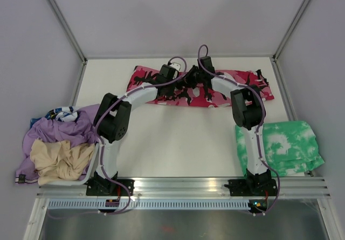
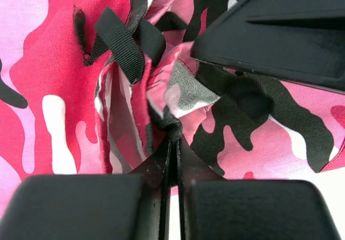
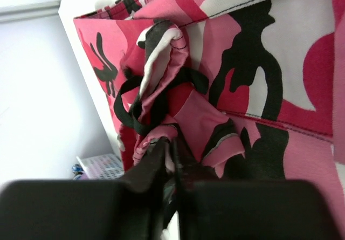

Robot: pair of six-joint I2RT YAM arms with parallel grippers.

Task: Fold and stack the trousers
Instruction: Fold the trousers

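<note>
Stretching white between pale walls, the tabletop shows open surface nearer than the trousers; lilac and beige clothes heap at its left edge; the trousers lie flat along the far edge, left gripper and right gripper each pinched shut on their bunched cloth mid-length; a tie-dye garment lies at the right edge.

trousers pink, red, white, black camo (black webbing ties); garment green-white tie-dye

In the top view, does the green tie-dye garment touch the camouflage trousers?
No, the green tie-dye garment lies apart from the trousers, with bare table between them.
</note>
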